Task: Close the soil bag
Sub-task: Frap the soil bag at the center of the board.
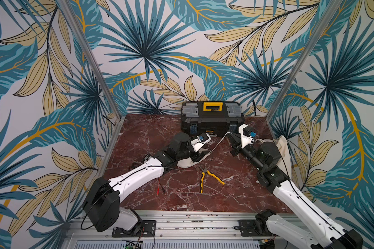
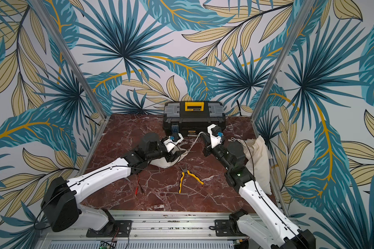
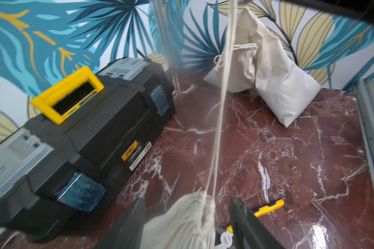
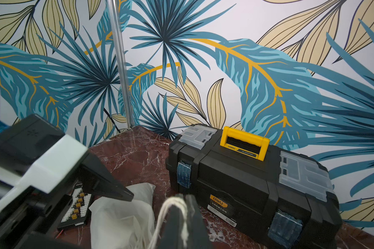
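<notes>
1. The soil bag (image 3: 181,224), pale cloth, lay on the counter (image 1: 235,194) in front of the toolbox (image 1: 212,118), with its mouth gathered into a tight pucker.
2. The left fingers (image 3: 240,213) stood apart, one on each side of the gathered neck, holding nothing. Whether they brushed the cloth could not be told, as one of them was blurred.
3. The right fingers (image 4: 194,220) were clamped on the drawstring (image 3: 219,120), raised just in front of the toolbox's face.
4. The drawstring ran taut from the bag's mouth up to that grip, crossing the open counter before the toolbox.
5. In both top views the left arm's wrist covered most of the bag, and only its lower edge showed.
6. Yellow-handled pliers (image 1: 209,176) lay open, farther out from the toolbox than the bag and close to it.
7. Thin red-tipped leads (image 1: 160,186) lay farther out again, beside the left forearm.
8. A black board with yellow connectors (image 4: 76,207) sat just beside the bag, partly hidden under the left wrist.
9. Two spare cloth bags (image 3: 283,92) leaned together against the side wall, beyond the toolbox's end and behind the right arm.
</notes>
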Motion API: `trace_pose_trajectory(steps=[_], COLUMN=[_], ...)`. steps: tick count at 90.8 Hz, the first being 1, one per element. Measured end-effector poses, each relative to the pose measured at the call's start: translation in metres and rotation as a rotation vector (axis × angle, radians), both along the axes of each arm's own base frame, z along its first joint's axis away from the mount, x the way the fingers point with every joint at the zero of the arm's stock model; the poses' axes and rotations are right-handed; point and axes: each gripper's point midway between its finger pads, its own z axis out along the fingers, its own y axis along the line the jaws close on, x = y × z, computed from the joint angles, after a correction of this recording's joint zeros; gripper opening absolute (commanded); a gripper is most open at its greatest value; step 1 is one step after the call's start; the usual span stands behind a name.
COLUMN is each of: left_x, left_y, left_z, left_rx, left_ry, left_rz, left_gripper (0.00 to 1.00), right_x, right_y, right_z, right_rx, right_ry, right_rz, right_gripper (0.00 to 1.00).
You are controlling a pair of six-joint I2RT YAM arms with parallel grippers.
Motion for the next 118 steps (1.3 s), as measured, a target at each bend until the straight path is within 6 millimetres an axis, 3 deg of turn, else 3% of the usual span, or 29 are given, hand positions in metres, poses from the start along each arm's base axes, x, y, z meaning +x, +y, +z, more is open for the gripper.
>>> trace_pose_trajectory(steps=[19, 46, 68, 89, 118], left_x=[0.000, 0.011, 0.010, 0.034, 0.032], left_y=[-0.028, -0.042, -0.042, -0.031, -0.009], left_z=[-0.015, -0.065, -0.083, -0.091, -0.111], left_rx=[0.010, 0.090, 0.202, 0.259, 0.234], left_ry=[0.048, 0.142, 0.111, 0.123, 0.229], left_rz=[-0.112, -0.126, -0.023, 0.196, 0.364], left_gripper=[0.57, 0.00, 0.00, 0.16, 0.17], right_x=[-0.006, -0.010, -0.008, -0.016, -0.034], right_y=[-0.003, -0.013, -0.036, -0.064, -0.079], right_z=[-0.002, -0.003, -0.018, -0.034, -0.064], right_rx=[0.007, 0.019, 0.005, 0.003, 0.002], right_ry=[-0.002, -0.010, 0.059, 0.145, 0.245], right_rz=[0.002, -0.035, -0.154, -0.267, -0.294], right_gripper=[0.00, 0.00, 0.00, 0.00, 0.00])
